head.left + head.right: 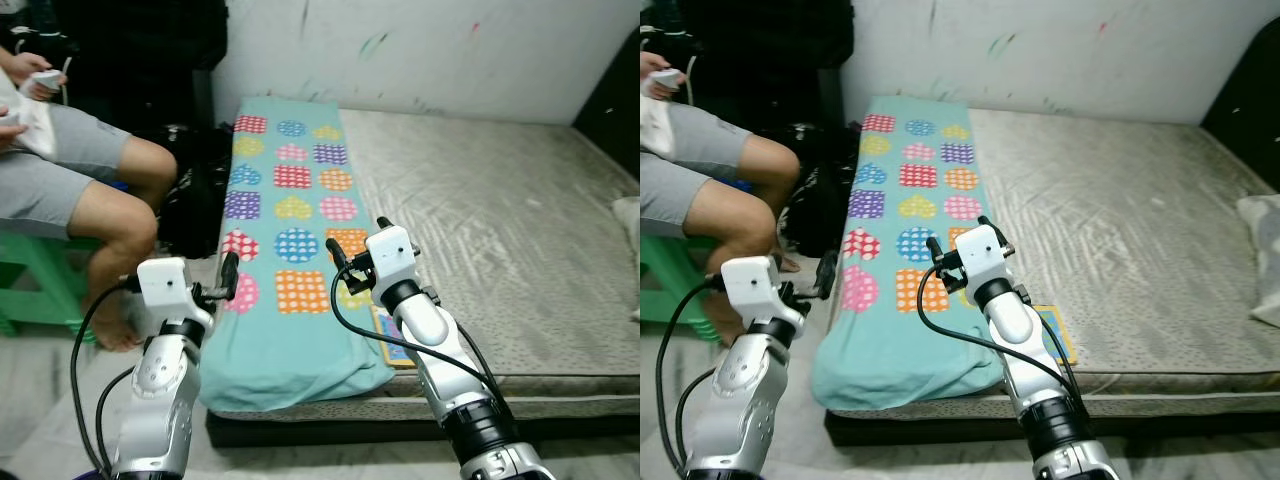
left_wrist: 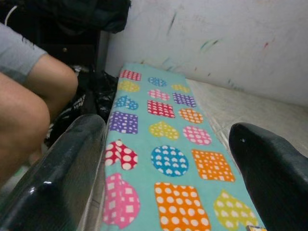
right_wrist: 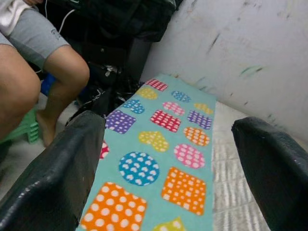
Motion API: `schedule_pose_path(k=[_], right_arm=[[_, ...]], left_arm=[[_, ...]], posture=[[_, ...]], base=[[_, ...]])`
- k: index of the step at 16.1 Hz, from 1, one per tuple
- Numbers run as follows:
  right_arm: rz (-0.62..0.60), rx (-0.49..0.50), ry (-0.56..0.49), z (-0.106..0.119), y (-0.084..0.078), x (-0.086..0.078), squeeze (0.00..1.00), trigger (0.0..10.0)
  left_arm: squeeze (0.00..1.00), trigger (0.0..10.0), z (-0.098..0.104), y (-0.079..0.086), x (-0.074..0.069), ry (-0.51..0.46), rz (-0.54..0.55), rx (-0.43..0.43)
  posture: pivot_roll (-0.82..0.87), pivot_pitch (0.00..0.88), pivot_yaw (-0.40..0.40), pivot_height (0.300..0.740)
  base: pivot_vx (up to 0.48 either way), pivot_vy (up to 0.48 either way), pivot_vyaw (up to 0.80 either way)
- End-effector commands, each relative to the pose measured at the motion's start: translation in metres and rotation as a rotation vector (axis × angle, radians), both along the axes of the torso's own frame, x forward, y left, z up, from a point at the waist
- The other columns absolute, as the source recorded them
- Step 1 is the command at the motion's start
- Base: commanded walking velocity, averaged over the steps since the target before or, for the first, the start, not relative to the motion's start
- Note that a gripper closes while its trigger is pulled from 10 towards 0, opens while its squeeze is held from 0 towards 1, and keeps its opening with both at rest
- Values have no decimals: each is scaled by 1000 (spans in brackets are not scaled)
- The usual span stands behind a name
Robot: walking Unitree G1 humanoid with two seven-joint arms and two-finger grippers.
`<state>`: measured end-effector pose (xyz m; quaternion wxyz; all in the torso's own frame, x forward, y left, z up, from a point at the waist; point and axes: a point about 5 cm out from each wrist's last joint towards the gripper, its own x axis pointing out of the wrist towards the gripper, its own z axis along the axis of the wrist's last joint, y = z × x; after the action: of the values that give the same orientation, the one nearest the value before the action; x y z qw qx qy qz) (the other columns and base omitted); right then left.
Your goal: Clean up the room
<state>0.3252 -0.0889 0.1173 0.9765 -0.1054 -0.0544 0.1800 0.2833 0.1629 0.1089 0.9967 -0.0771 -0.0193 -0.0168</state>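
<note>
Plainly, both grippers are held with fingers spread wide, nothing gripped or touched: the left gripper (image 1: pixel 229 272) beside the blanket (image 1: pixel 290 250), the right gripper (image 1: pixel 340 262) above it. The blanket is spread along the mattress (image 1: pixel 480 220) edge.

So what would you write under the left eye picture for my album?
Both robot claws hover open, the left claw beside and the right claw over a turquoise blanket with colourful spotted shapes on a bare mattress.

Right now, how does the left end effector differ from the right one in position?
The left end effector hangs off the mattress edge beside the turquoise patterned blanket, while the right end effector is over that blanket. The left sits lower and nearer the seated person's leg; the right is higher. Both are open and empty.
</note>
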Motion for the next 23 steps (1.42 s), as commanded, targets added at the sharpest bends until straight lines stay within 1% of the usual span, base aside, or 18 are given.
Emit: schedule_pose_path(k=[1,2,3,4,5,7,8,10,12,13,15,23], right_arm=[[-45,33,-13,3,-8,-1,0,10000],[-55,39,-11,0,-11,-5,0,10000],[-71,25,0,-5,-16,-9,0,10000],[-73,29,3,-6,-16,-11,0,10000],[-93,44,4,-7,-18,-15,0,10000],[-103,52,10,-8,-19,-17,0,10000],[-106,56,23,-9,-19,-17,0,10000],[-103,7,-2,-8,-19,-16,0,10000],[-125,55,6,-7,-22,-17,0,10000],[-151,73,9,-7,-25,-18,0,10000],[-166,73,0,-7,-27,-21,0,10000],[-173,73,-1,-5,-29,-20,0,10000]], left_arm=[[0,10000,2,-4,2,1,-24,7],[0,10000,1,-6,-1,7,-35,8],[0,10000,-5,-9,-3,32,-60,11],[0,10000,-6,-9,-4,37,-64,12],[0,10000,-6,-10,-7,48,-77,0],[0,10000,-3,-11,-8,45,-85,-2],[0,10000,-3,-11,-8,42,-86,3],[0,10000,-4,-11,-9,45,-80,3],[0,10000,-4,-12,-9,50,-94,2],[0,10000,-5,-15,-10,54,-124,-3],[0,10000,-5,-18,-10,53,-151,-2],[0,10000,-2,-18,-10,43,-145,-22]], posture=[[-86,0,-50,740],[-93,0,-38,740],[-96,0,-34,740],[-96,0,-32,740],[-91,0,-27,740],[-88,0,-34,740],[-88,0,-34,740],[-88,0,-27,740],[-89,0,-24,740],[-95,0,-18,740],[-102,0,-10,740],[-99,0,-23,740]], base=[[0,0,0],[0,0,0],[0,0,0],[0,0,0],[0,0,800],[0,0,684],[0,0,0],[0,0,800],[0,0,463],[0,0,0],[0,0,0],[0,0,0]])
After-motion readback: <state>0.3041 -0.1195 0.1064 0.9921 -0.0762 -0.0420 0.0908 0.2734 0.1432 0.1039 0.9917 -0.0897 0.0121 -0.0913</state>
